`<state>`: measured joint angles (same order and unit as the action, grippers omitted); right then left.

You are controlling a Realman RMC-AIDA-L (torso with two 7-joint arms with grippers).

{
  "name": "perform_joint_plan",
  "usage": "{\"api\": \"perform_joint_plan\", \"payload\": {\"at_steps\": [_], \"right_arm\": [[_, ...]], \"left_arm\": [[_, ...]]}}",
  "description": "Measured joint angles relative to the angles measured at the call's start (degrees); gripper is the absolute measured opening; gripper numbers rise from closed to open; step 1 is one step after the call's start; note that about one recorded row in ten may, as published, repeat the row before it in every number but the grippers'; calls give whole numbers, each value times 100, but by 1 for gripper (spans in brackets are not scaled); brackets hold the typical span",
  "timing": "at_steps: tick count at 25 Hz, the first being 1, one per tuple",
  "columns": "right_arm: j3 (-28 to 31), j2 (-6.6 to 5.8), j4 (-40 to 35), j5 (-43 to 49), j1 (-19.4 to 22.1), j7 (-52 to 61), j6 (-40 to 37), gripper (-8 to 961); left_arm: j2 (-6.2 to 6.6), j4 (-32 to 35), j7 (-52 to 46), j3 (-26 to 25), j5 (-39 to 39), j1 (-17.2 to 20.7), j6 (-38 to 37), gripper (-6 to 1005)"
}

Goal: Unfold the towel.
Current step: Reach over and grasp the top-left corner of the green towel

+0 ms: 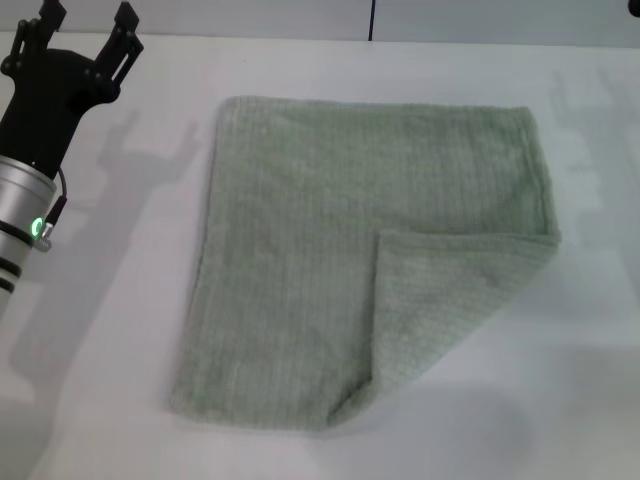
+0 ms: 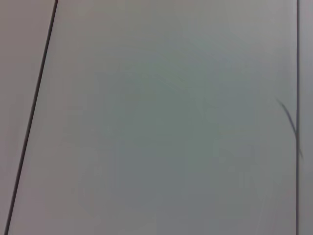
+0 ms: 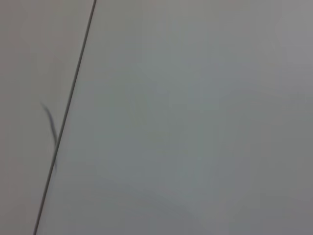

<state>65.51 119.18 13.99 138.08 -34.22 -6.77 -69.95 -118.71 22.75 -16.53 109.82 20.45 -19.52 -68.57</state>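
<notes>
- Towel (image 1: pixel 300 250): a large pale sage-green terry cloth with fine ribbing, lying flat on the white table (image 1: pixel 140 330) and filling much of the middle of the head view. It is not fully spread out. Its near right corner is folded over onto the cloth, making a triangular flap (image 1: pixel 450 300) whose crease runs from the right edge down to the near edge. The far edge and the left edge lie fairly straight, with slight waviness along the hem.
- White table: a plain matte surface that extends all around the towel. A thin dark seam shows along its far edge, and soft grey shadows fall on it at the left and the upper right.
- Left gripper (image 1: pixel 85 25): black, mounted on a silver wrist with a small green light, raised at the far left of the head view. It sits well apart from the towel and touches nothing. Its two fingers are spread wide and hold nothing.
- Right gripper: only a black tip of it shows, at the top right corner of the head view.
- Both wrist views: only a pale flat surface crossed by thin dark lines.
</notes>
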Motion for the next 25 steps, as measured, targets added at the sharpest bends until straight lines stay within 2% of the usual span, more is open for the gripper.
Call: {"api": "perform_joint_plan", "payload": {"at_steps": [9, 17, 25], "right_arm": [[39, -7, 17, -6, -24, -3, -72, 593], [156, -27, 4, -9, -62, -6, -76, 592], [208, -14, 50, -9, -65, -2, -70, 592]], "left_arm": [[-8, -180, 55, -88, 3, -211, -2, 850], [-9, -177, 161, -333, 13, -251, -6, 842], [-17, -184, 81, -316, 12, -184, 11, 834]]}}
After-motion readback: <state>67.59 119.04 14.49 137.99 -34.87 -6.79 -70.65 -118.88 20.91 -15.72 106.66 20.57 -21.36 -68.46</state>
